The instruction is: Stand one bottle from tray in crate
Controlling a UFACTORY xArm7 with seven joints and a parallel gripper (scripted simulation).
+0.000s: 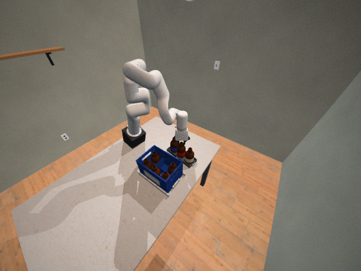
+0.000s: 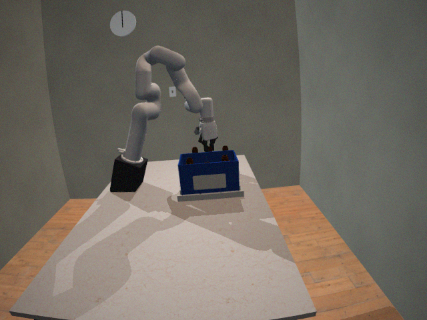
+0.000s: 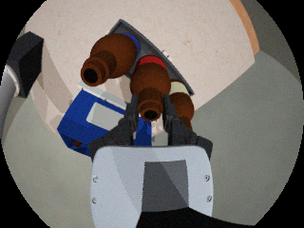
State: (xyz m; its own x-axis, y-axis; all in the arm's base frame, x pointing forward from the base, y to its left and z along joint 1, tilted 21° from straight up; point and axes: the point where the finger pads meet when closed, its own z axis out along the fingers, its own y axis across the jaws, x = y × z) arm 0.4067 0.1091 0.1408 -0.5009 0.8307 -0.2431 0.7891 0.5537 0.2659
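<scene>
The hand [image 3: 151, 114] is clamping the neck of the red-labelled bottle [image 1: 181, 149] standing directly beneath it on the tray [image 1: 192, 162], a sensible hold since rigid, smooth glass looks likely to slip lower down.
</scene>
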